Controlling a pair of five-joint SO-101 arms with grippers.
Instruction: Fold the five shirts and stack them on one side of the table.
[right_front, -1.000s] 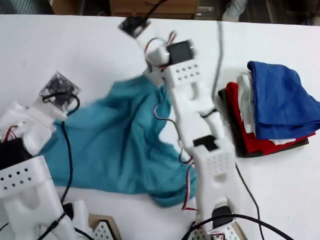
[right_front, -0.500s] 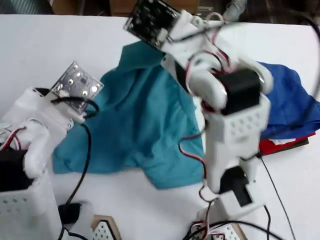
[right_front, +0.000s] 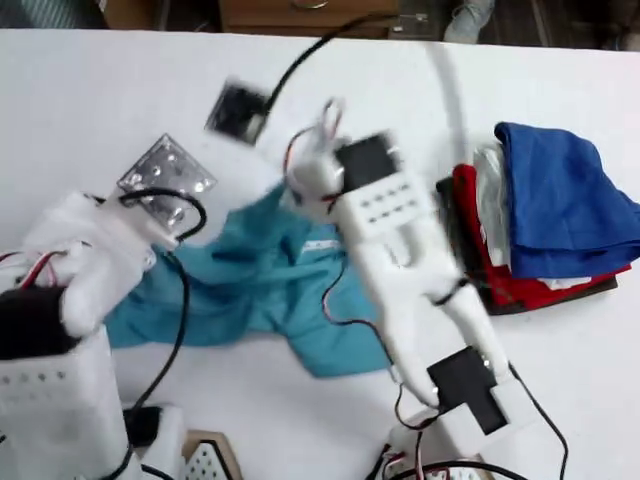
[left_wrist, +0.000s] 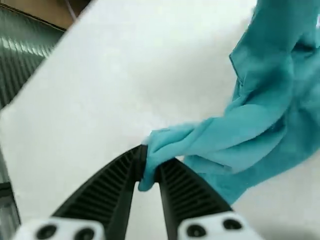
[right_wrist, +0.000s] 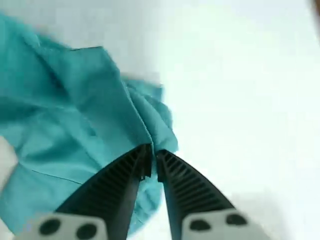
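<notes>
Pinches the teal shirt (right_front: 250, 290) at two spots: left fingers (left_wrist: 112, 187) clamped on its left-edge end, right fingers (right_wrist: 117, 187) on its far-edge fold. Lies crumpled mid tabletop (right_front: 90, 90), long axis left-right, folded stack (right_front: 560, 200) rightward.

Open table (right_front: 90, 80): bare at the far left corner and the near right corner.
Far strip: crossed by one black cable (right_front: 300, 60).
Centre: teal shirt (right_front: 250, 290), crumpled, with the right arm (right_front: 400, 240) slanting over its right part.
Near left: left arm (right_front: 70, 290), bulky, overhanging the shirt's left edge.
Right side: stack of folded shirts (right_front: 560, 200).
Between stack and right arm: a narrow lane.
</notes>
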